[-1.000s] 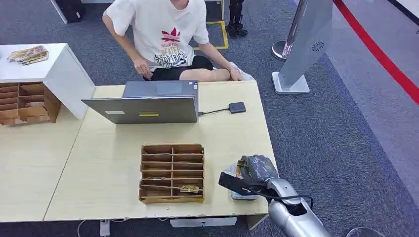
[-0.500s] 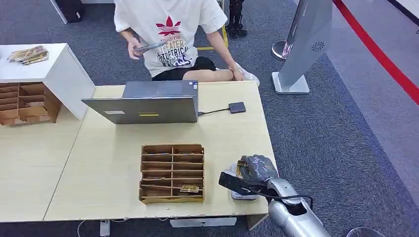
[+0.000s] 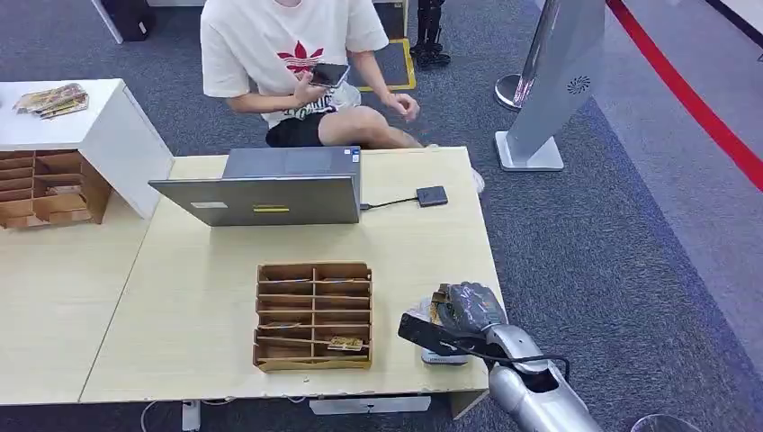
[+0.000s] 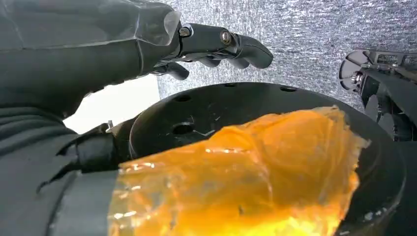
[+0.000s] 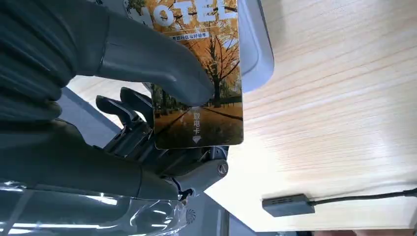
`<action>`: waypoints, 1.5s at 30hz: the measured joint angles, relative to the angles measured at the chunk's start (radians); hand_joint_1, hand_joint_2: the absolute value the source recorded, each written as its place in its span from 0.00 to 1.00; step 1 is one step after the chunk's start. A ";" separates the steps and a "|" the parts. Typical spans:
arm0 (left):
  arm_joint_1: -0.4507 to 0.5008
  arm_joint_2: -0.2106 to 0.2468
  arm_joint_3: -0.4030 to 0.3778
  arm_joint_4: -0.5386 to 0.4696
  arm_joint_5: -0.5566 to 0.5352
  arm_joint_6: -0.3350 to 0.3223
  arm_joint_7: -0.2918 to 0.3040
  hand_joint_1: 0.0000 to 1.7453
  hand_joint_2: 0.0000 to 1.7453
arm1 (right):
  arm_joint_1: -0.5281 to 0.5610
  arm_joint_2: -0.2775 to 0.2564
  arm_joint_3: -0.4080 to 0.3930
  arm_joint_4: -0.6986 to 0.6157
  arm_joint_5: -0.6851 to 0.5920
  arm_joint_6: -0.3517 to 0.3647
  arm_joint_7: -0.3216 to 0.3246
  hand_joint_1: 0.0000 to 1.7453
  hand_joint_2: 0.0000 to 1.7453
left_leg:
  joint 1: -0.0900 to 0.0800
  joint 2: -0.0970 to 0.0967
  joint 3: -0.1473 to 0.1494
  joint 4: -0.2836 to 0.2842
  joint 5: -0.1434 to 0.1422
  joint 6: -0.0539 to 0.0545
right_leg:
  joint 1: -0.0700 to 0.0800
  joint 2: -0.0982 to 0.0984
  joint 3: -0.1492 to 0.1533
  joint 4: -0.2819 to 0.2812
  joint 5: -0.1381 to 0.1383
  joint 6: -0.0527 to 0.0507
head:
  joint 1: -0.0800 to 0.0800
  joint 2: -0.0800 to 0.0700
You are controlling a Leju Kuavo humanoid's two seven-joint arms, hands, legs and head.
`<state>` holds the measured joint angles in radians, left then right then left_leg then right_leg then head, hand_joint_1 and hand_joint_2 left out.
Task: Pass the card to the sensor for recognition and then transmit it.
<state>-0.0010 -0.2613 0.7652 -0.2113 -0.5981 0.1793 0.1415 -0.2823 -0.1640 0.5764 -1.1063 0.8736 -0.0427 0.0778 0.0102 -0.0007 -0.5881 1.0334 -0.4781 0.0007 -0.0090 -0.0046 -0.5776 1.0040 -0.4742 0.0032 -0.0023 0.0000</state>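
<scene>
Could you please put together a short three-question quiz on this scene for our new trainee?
1. True or false: the right hand holds a card.
2. Where does the wooden organiser sit? A) between the laptop and the near table edge B) on the carpet C) on the white cabinet
3. Fill in: the person behind the table holds a ____.

Key: 1 true; 2 A; 3 phone.
</scene>
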 joint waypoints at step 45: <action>0.004 -0.006 0.018 -0.001 0.002 0.006 -0.011 0.00 0.00 | -0.012 -0.003 0.012 0.015 -0.005 0.000 -0.002 1.00 1.00 | 0.000 0.001 0.001 0.000 0.000 0.000 | 0.000 0.000 0.001 0.000 0.000 0.000 | 0.000 0.000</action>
<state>0.0030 -0.2674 0.7832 -0.2125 -0.5966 0.1854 0.1301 -0.2942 -0.1667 0.5886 -1.0914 0.8682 -0.0431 0.0755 0.0101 0.0000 -0.5868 1.0334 -0.4782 0.0006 -0.0090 -0.0042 -0.5765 1.0040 -0.4742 0.0032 -0.0023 0.0000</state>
